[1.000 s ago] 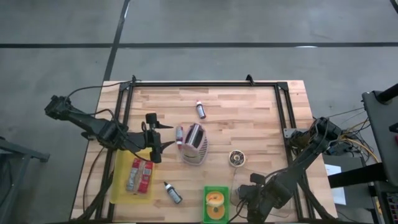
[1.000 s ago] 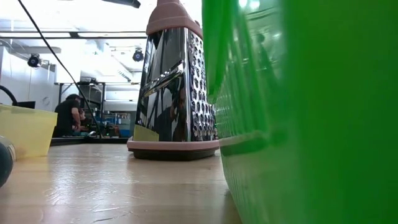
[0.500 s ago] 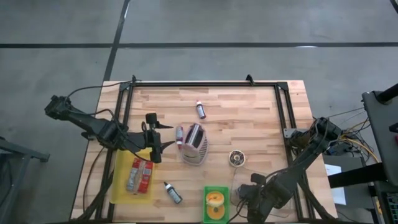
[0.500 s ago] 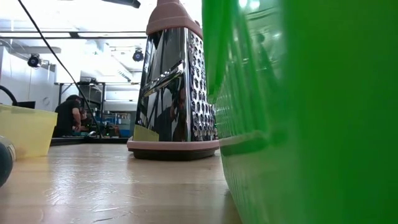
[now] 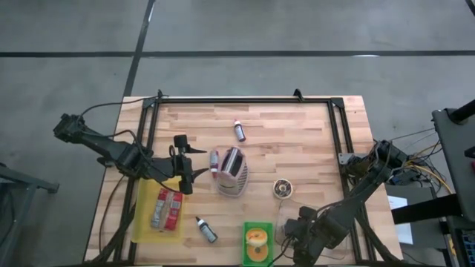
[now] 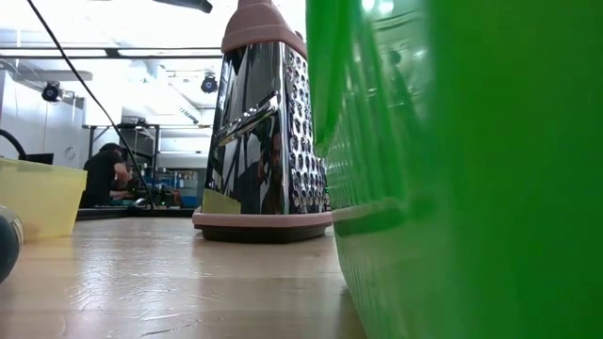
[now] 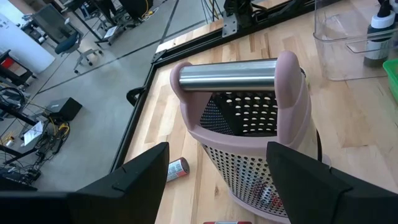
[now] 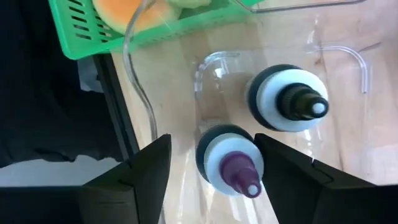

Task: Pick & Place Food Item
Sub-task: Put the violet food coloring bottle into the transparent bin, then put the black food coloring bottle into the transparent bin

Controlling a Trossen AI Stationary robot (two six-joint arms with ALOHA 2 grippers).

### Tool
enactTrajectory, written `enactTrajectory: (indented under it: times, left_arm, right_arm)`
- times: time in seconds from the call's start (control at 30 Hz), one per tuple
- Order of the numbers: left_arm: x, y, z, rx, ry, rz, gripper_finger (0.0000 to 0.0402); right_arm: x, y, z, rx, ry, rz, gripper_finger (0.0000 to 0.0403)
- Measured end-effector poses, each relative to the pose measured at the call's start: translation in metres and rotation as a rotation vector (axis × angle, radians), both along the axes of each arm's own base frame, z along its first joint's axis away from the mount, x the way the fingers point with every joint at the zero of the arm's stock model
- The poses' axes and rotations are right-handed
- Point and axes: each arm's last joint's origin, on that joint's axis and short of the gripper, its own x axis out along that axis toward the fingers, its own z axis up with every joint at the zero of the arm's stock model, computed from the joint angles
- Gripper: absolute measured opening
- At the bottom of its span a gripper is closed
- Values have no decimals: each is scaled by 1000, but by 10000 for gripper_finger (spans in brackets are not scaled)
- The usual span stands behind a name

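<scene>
A green basket (image 5: 257,245) at the table's near edge holds a round orange-tan food item (image 5: 257,238); its wall fills the low view's right side (image 6: 452,169). A yellow tray (image 5: 145,215) at the near left holds a red food packet (image 5: 168,207). My left gripper (image 5: 196,163) is open and hovers just left of a pink-framed metal grater (image 5: 231,170); in the left wrist view (image 7: 217,149) the grater's steel handle (image 7: 227,74) shows between the fingers, untouched. My right gripper (image 5: 291,233) is open beside the basket's right side, over a clear container (image 8: 273,74) with two bottles.
The bottles under my right gripper have a purple tip (image 8: 236,167) and a dark tip (image 8: 291,99). Small bottles lie at the far middle (image 5: 239,130), near the grater (image 7: 176,168) and by the tray (image 5: 205,229). A round object (image 5: 282,188) lies right of the grater. A person (image 6: 99,174) shows beyond the table.
</scene>
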Motion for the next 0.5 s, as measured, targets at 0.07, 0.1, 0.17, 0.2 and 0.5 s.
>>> enactTrajectory:
  times: [0.07, 0.1, 0.17, 0.2, 0.5]
  left_arm:
    - [0, 0, 0, 0, 0, 0, 273]
    - [0, 0, 0, 0, 0, 0, 273]
    - [0, 0, 0, 0, 0, 0, 273]
    - [0, 0, 0, 0, 0, 0, 273]
    - [0, 0, 0, 0, 0, 0, 273]
  right_arm:
    - [1, 1, 0, 11, -10, 0, 223]
    - [1, 1, 1, 16, -14, 0, 223]
    - [1, 2, 3, 14, -13, 0, 223]
    - [2, 2, 5, 15, -17, -1, 223]
    - [4, 3, 23, -14, -55, -12, 223]
